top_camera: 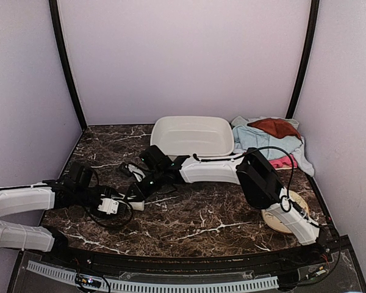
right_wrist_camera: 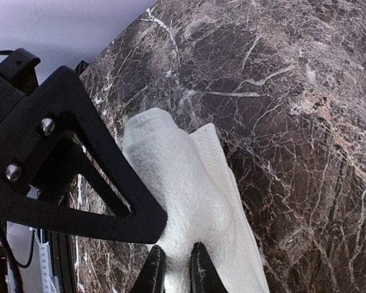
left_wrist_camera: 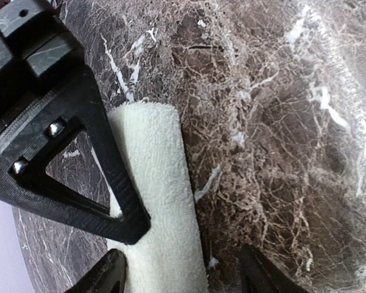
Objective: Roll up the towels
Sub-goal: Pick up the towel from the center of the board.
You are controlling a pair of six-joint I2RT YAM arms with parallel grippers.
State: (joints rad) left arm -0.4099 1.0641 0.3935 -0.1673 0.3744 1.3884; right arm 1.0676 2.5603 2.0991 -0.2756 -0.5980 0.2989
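A cream-white towel (left_wrist_camera: 161,201), rolled into a tight tube, lies on the marble table left of centre. It also shows in the right wrist view (right_wrist_camera: 189,189), with a loose flap on its right side. My right gripper (right_wrist_camera: 177,271) is shut on one end of the roll. My left gripper (left_wrist_camera: 186,276) is open and straddles the other end, with a gap on its right side. In the top view both grippers, left (top_camera: 113,204) and right (top_camera: 137,190), meet over the roll and mostly hide it. More towels are piled at the back right: rust-brown (top_camera: 274,127), light blue (top_camera: 256,140), pink (top_camera: 283,162).
A white plastic basin (top_camera: 192,120) stands at the back centre. A round beige disc (top_camera: 288,215) lies at the right front, partly under my right arm. The enclosure walls close in the left, back and right sides.
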